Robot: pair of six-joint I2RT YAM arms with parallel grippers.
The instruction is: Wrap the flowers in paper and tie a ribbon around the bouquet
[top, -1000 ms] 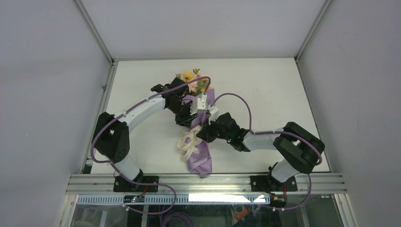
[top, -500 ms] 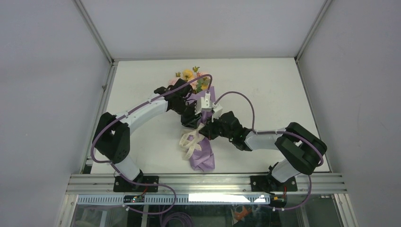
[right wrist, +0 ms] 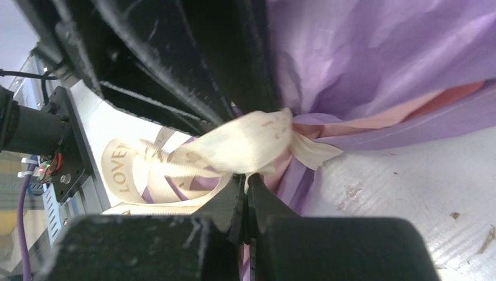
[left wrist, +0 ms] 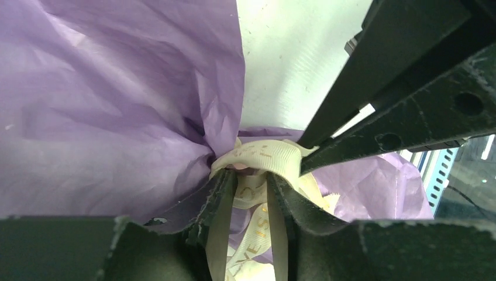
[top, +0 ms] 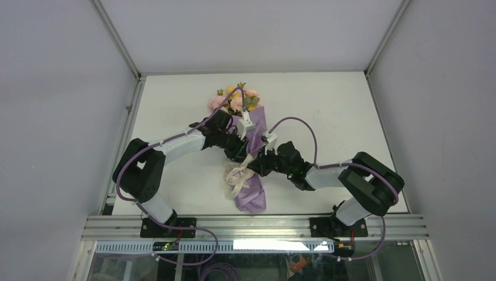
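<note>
left gripper (left wrist: 250, 181) slid down bouquet (top: 255, 130), part-spread around ribbon (left wrist: 264, 156); right gripper (right wrist: 244, 179) pinches it.

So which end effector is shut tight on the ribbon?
The right end effector: its fingers meet, pinching the ribbon. The left end effector shows a gap instead.

Thin, crinkled lilac paper (left wrist: 117, 88), matt with a faint sheen, pink inner face at right of the right wrist view. Woven cream ribbon (left wrist: 266, 157), softly satiny, printed with gold lettering. Matt black plastic fingers (left wrist: 216, 199) of the left tool (left wrist: 250, 181), rough-edged. White bench (left wrist: 286, 58), matt, scuffed and speckled. Ribbed bare-metal rail (top: 251, 225) along the overhead view's bottom.
</note>
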